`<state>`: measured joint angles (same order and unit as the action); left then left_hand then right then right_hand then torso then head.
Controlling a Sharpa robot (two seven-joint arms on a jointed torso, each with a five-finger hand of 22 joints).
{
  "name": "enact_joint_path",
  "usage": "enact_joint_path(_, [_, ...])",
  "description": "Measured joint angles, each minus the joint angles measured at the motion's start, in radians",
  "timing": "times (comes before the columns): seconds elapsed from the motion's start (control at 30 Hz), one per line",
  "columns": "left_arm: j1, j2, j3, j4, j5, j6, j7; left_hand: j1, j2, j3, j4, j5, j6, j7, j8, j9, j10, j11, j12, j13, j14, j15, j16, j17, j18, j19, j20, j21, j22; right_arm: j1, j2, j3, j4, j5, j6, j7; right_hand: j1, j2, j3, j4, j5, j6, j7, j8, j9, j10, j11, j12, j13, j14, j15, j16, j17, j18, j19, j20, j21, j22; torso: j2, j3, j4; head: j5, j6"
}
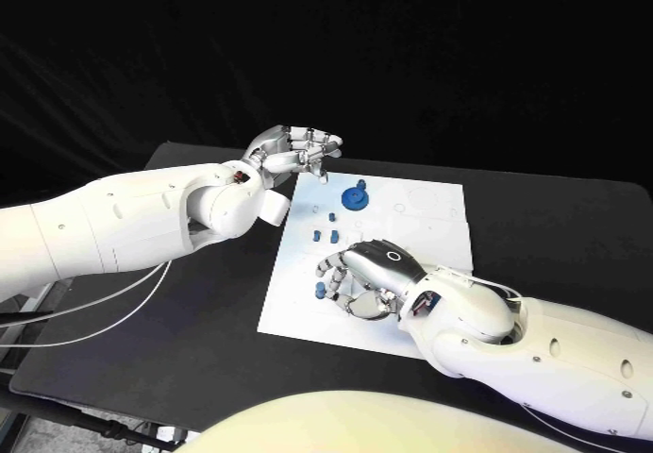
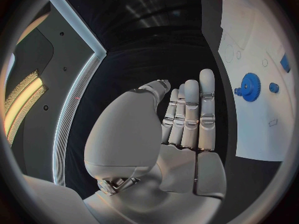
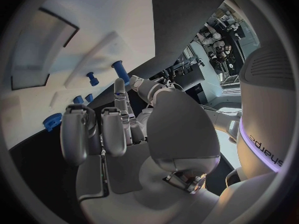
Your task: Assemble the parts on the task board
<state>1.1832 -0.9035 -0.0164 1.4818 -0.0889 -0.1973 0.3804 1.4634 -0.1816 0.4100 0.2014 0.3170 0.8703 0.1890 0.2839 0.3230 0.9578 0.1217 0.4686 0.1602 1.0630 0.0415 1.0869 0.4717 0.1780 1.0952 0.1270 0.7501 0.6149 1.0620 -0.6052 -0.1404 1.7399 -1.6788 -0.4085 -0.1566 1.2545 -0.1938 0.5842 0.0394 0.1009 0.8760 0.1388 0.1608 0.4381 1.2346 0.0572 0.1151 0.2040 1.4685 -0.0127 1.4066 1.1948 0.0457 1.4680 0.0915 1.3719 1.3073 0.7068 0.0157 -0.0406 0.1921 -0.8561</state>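
Our right hand (image 1: 365, 278) is closest to us, high over the near part of the white task board (image 1: 428, 236), with its shiny silver fingers curled down toward some small blue parts (image 1: 326, 274). We cannot tell if it is holding one, because the hand covers them. From biggest to smallest: the black table (image 1: 572, 236) is wide, flat and dull. The board on it is a thin, smooth, white plate with faint shapes drawn on it. Our left hand (image 1: 293, 151) floats past the far left corner of the board, off to the side. Its fingers are straight and close together, and it holds nothing. Next comes the round blue gear (image 1: 355, 196), with little teeth round its rim, near the far end of the board. Then come tiny blue pegs (image 1: 331, 226) between the gear and our right hand. They look like hard, smooth plastic. We think the small parts could slip or roll away if our right fingers push down crooked, because they are so little and slick. The thin board might also slide on the table if a hand shoves it sideways.
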Motion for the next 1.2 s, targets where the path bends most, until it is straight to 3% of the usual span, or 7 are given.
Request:
enact_joint_path(0.2, [0.0,-0.002,0.0,0.001,0.0,0.0,0.0,0.0,0.0,0.0,0.0,0.0,0.0,0.0,0.0,0.0,0.0,0.0,0.0,0.0,0.0,0.0,0.0,0.0,0.0,0.0,0.0,0.0,0.0,0.02,-0.072,0.008,0.053,0.011,-0.028,0.003,0.0,0.0,0.0,0.0,0.013,0.035,0.006,0.015,0.004,0.03,0.007,0.013,0.01,0.0,0.0,0.0,0.001,0.0,0.0,0.0,0.005,0.001,-0.001,-0.0004,-0.0012,-0.009,0.006])
enact_joint_path(0.37, [0.0,-0.005,0.0,0.002,0.0,0.0,0.0,0.0,0.0,0.003,-0.003,0.0,0.0,0.0,0.005,0.0,0.0,0.0,0.004,0.001,0.0,0.0,0.0,-0.001,0.0,0.0,0.0,0.0,0.0,0.07,-0.203,0.015,0.093,0.111,-0.058,0.008,-0.026,-0.004,-0.053,0.033,0.025,0.074,0.004,0.043,0.014,0.113,-0.005,0.1,0.088,-0.003,-0.004,0.018,0.026,0.0,0.0,-0.001,0.034,0.001,-0.003,-0.0017,-0.001,-0.035,0.018])
enact_joint_path(0.43, [0.0,-0.008,0.0,0.002,0.0,0.0,0.0,0.0,0.0,0.003,-0.003,0.0,0.0,0.0,0.005,0.0,0.0,0.0,0.004,0.001,0.0,0.0,0.0,-0.001,0.0,0.0,0.0,0.0,0.0,0.091,-0.258,0.016,0.106,0.173,-0.059,0.007,-0.044,-0.009,-0.114,0.058,0.028,0.076,-0.014,0.08,0.036,0.11,-0.024,0.244,0.239,-0.003,-0.023,0.022,0.03,0.0,-0.002,-0.017,0.056,0.001,-0.004,-0.0035,-0.0021,-0.051,0.024])
enact_joint_path(0.5, [0.0,-0.01,0.0,0.002,0.0,0.0,0.0,0.0,0.0,0.003,-0.003,0.0,0.0,0.0,0.005,0.0,0.0,0.0,0.004,0.001,0.0,0.0,0.0,-0.001,0.0,0.0,0.0,0.0,0.0,0.108,-0.322,0.017,0.114,0.246,-0.056,0.002,-0.062,-0.002,-0.16,0.089,0.029,0.068,-0.023,0.111,0.057,0.121,-0.028,0.545,0.538,-0.002,-0.023,0.032,0.041,-0.016,-0.003,-0.022,0.086,0.001,-0.005,-0.0049,-0.0041,-0.065,0.029])
enact_joint_path(0.6, [0.0,-0.011,0.0,0.003,0.0,0.0,0.0,0.0,0.0,0.003,-0.003,0.0,0.0,0.0,0.005,0.0,0.0,0.0,0.004,0.001,0.0,0.0,0.0,-0.001,0.0,0.0,0.0,0.0,0.0,0.116,-0.393,0.014,0.131,0.33,-0.049,-0.01,-0.068,0.005,-0.2,0.126,0.033,0.061,-0.029,0.164,0.094,0.162,-0.032,0.987,0.95,-0.002,-0.027,0.057,0.087,-0.016,0.0,-0.025,0.116,0.001,-0.008,-0.0066,-0.0077,-0.086,0.035])
enact_joint_path(0.87, [0.0,-0.013,-0.001,0.005,0.0,0.0,0.0,0.0,0.0,0.003,-0.003,0.0,0.0,0.0,0.005,0.0,0.0,0.0,0.004,0.001,0.0,0.0,0.0,-0.001,0.0,0.0,0.0,0.0,0.0,0.089,-0.506,0.0,0.185,0.41,-0.038,-0.053,-0.068,0.005,-0.231,0.156,0.037,0.048,-0.027,0.187,0.113,0.163,-0.033,1.107,1.07,-0.002,-0.027,0.064,0.109,-0.016,0.0,-0.025,0.127,0.001,-0.016,-0.0079,-0.0189,-0.122,0.04])
enact_joint_path(1.2, [0.0,-0.013,-0.001,0.007,0.0,0.0,0.0,0.0,0.0,0.003,-0.003,0.0,0.0,0.0,0.005,0.0,-0.001,-0.001,0.004,0.001,0.0,0.0,0.0,-0.001,0.0,0.0,0.0,0.0,0.0,0.04,-0.511,-0.006,0.207,0.379,-0.039,-0.148,-0.092,-0.005,-0.293,0.218,0.066,0.044,-0.03,0.211,0.121,0.191,-0.034,1.198,1.104,-0.002,-0.027,0.101,0.113,-0.028,0.0,-0.025,0.156,0.0,-0.02,-0.0091,-0.0266,-0.138,0.037])
